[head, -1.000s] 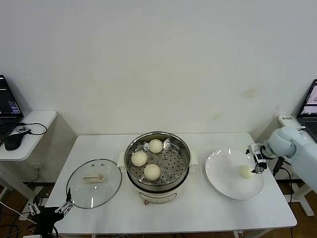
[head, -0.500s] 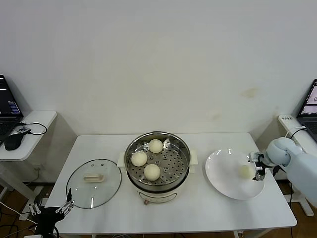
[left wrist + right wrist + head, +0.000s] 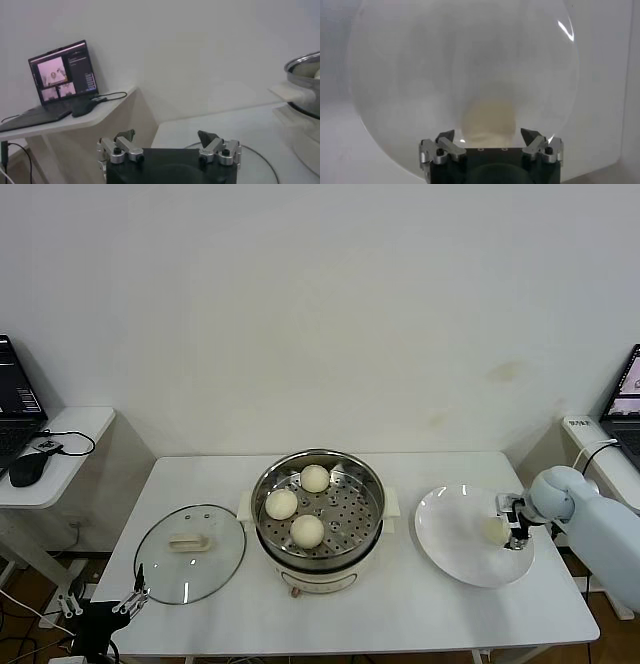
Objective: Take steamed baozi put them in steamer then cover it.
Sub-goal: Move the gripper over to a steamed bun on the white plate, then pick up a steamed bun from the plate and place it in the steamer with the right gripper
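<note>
Head view: white table [image 3: 400,614] against a bare white wall; steamer [image 3: 318,519] mid-table with three baozi [image 3: 307,530] on its tray, cover [image 3: 190,553] flat just left of it, white plate [image 3: 470,536] right of it; my right gripper [image 3: 508,524] is at the last bun [image 3: 495,530] on the plate.

Left wrist view: my left gripper [image 3: 169,142] hangs spread wide and empty; a laptop [image 3: 62,75] glows on a side desk, writing unreadable.

Right wrist view: my fingers [image 3: 446,139] straddle the bun [image 3: 487,119] with gaps; can't tell if they touch.
</note>
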`<state>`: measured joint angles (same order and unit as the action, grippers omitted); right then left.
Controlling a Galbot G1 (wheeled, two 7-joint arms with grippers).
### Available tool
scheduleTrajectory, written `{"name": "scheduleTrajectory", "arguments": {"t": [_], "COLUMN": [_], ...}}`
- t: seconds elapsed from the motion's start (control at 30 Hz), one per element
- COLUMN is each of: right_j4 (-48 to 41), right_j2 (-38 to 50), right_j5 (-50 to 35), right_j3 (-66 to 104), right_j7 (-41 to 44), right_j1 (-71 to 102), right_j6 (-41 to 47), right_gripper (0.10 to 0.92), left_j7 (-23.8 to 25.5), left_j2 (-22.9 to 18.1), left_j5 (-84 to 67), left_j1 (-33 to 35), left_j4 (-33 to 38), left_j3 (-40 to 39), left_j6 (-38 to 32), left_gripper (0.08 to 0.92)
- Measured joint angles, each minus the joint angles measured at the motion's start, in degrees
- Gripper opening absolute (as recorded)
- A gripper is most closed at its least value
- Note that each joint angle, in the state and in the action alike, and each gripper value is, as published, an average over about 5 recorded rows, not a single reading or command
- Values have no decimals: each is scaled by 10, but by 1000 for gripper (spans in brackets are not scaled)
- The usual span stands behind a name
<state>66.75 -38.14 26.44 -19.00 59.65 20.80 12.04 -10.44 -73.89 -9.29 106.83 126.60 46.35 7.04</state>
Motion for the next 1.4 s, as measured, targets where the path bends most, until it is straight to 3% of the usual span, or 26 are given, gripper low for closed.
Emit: {"name": "scheduleTrajectory", "arguments": {"t": [0.23, 0.6, 1.0, 1.4], "right_j4": [1, 54, 185, 265], "right_j2": [1, 42, 70, -7], "right_j5": [-4, -57, -203, -381], "right_j3": [-1, -52, -199, -348], "right_j7": [6, 26, 27, -19], "right_j1": [-4, -71, -277, -454], "right_j6": [2, 22, 82, 177], "right_gripper": [613, 602, 613, 626], "left_j7": [0, 0, 0, 0], "left_j2": [0, 1, 3, -2], "left_j5": [0, 0, 0, -1], "left_j1": [2, 0, 0, -1], "left_j4": [3, 15, 27, 33], "left_j3": [1, -3, -7, -8], "left_j6": [0, 2, 3, 3], "left_gripper": [823, 823, 823, 823]}}
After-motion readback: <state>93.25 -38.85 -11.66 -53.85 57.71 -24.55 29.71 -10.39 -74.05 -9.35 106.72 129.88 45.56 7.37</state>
